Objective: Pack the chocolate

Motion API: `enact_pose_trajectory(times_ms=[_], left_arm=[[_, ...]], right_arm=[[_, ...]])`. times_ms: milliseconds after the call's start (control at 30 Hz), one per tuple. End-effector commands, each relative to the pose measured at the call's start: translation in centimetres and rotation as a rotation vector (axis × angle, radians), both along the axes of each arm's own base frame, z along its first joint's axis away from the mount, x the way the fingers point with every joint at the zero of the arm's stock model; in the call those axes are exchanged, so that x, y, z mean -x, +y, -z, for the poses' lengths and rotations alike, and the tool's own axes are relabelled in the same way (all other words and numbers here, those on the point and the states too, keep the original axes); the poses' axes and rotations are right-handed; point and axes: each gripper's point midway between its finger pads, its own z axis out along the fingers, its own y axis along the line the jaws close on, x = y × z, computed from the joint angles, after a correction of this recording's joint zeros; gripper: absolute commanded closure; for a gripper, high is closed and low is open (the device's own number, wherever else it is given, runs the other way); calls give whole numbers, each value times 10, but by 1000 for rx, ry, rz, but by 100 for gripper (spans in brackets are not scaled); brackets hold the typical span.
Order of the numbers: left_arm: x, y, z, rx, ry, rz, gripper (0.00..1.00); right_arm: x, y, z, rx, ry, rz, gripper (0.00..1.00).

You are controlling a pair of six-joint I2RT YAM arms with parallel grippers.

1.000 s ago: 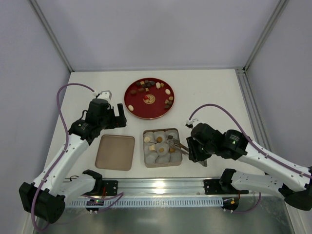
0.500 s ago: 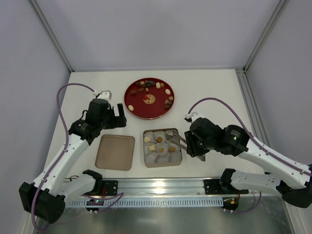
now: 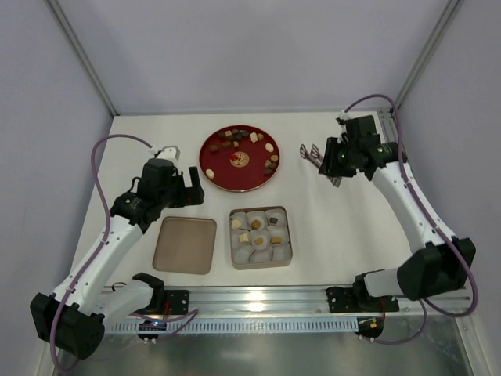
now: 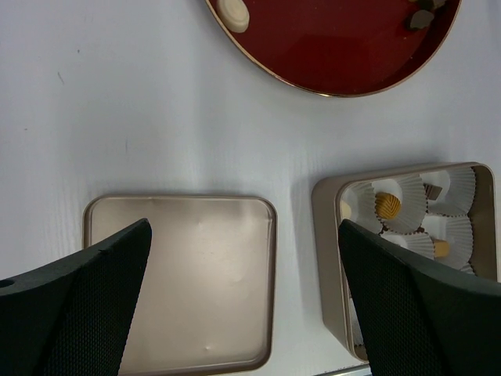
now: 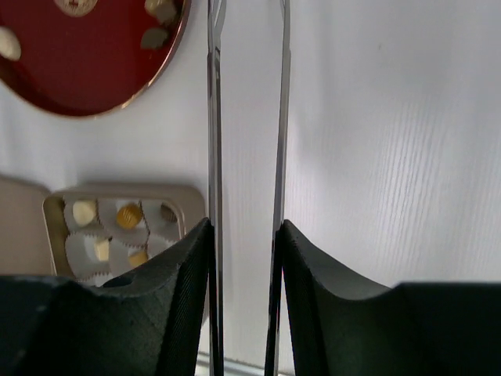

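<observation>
Several small brown, tan and cream chocolates (image 3: 235,138) lie on a round red plate (image 3: 235,178) at the back middle. A few more sit in paper cups in the square tin (image 3: 232,239), also seen in the right wrist view (image 5: 127,215). My right gripper (image 3: 332,160) is shut on metal tongs (image 3: 308,150), held above the table to the right of the plate. The tongs' two arms (image 5: 214,117) run up out of the right wrist view, so their tips are hidden there. My left gripper (image 3: 188,188) is open and empty above the tin's lid (image 3: 185,244).
The flat tan lid (image 4: 196,274) lies left of the tin (image 4: 325,235). The plate's edge (image 4: 329,47) shows at the top of the left wrist view with one cream candy (image 4: 233,13). A metal rail runs along the table's near edge.
My right arm has swung from over the tin's right side up and away to the back right, beside the plate, with the tongs still in it. The left arm has not moved.
</observation>
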Motion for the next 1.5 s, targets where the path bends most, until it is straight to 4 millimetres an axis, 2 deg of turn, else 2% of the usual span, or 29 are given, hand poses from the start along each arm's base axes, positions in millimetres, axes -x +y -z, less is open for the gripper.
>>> enact_pose_trajectory(times_ms=[0, 33, 67, 100, 167, 200, 300, 333, 433, 467, 700, 900, 1067, 1467], left_arm=[[-4, -7, -13, 41, -27, 17, 0], [-5, -8, -14, 46, -32, 21, 0], [-5, -9, -15, 47, -33, 24, 0], [-5, -9, -15, 50, -32, 26, 0], [-4, -9, -17, 53, -41, 26, 0], [-4, -9, -18, 53, -46, 25, 0], [-3, -7, -21, 52, -56, 21, 0], [-4, -7, -21, 52, -57, 22, 0], [-3, -8, -23, 55, -63, 23, 0], [-3, -7, -23, 56, -64, 21, 0], [-3, -10, -24, 65, -64, 32, 0], [-3, -9, -21, 57, -55, 27, 0], [-4, -8, -19, 51, -51, 22, 0], [-7, -7, -8, 28, -14, 13, 0]], right_arm=[[-80, -10, -10, -16, -133, 36, 59], [-96, -20, -16, -15, -151, 84, 58], [-112, -26, -12, -4, -156, 111, 59], [-127, -32, 7, 25, -125, 144, 59], [-150, -38, 12, 30, -147, 179, 55], [-162, -40, 24, 48, -133, 192, 53], [-183, -49, 37, 87, -146, 227, 49], [-190, -50, 48, 105, -131, 230, 48], [-201, -50, 60, 115, -113, 226, 48], [-204, -49, 70, 121, -94, 222, 48], [-203, -49, 110, 139, 0, 207, 46], [-197, -44, 135, 136, 75, 191, 45], [-194, -43, 146, 134, 117, 185, 41], [-193, -42, 157, 148, 147, 176, 35]])
